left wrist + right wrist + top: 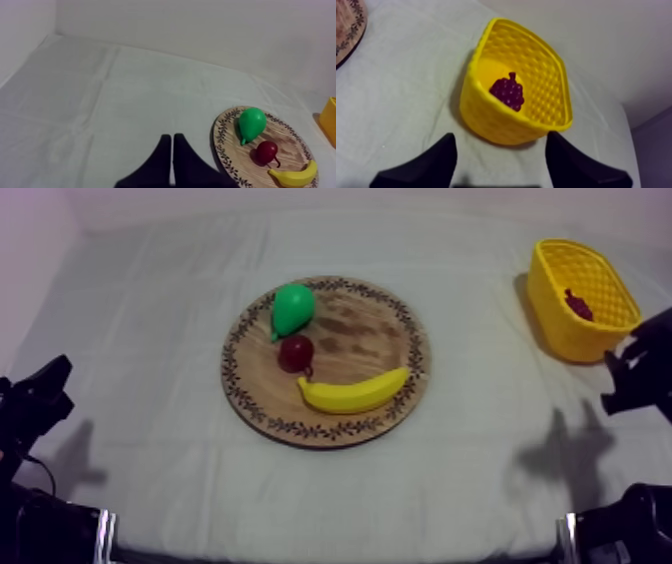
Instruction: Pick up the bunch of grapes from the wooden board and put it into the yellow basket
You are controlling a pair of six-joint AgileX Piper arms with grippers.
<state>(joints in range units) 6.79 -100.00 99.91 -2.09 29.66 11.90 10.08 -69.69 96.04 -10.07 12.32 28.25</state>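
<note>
The dark purple bunch of grapes (pixel 579 305) (pixel 507 92) lies on the bottom of the yellow basket (pixel 557 306) (pixel 486 117) at the table's far right. My right gripper (pixel 628 378) (pixel 501 152) hovers just in front of the basket, open, with nothing between its fingers. The round wooden board (pixel 370 338) (pixel 240 160) sits mid-table with a green pear (pixel 292 309) (pixel 251 124), a small red fruit (pixel 296 353) (pixel 267 151) and a banana (pixel 354 393) (pixel 295 175) on it. My left gripper (pixel 45 388) (pixel 172 147) rests low at the left, shut on nothing, its fingers together as a wedge.
The grey-white cloth has open room between the board and the basket and to the left of the board. A pale wall runs along the back of the table. The board's edge (pixel 348 30) shows beside the basket in the right wrist view.
</note>
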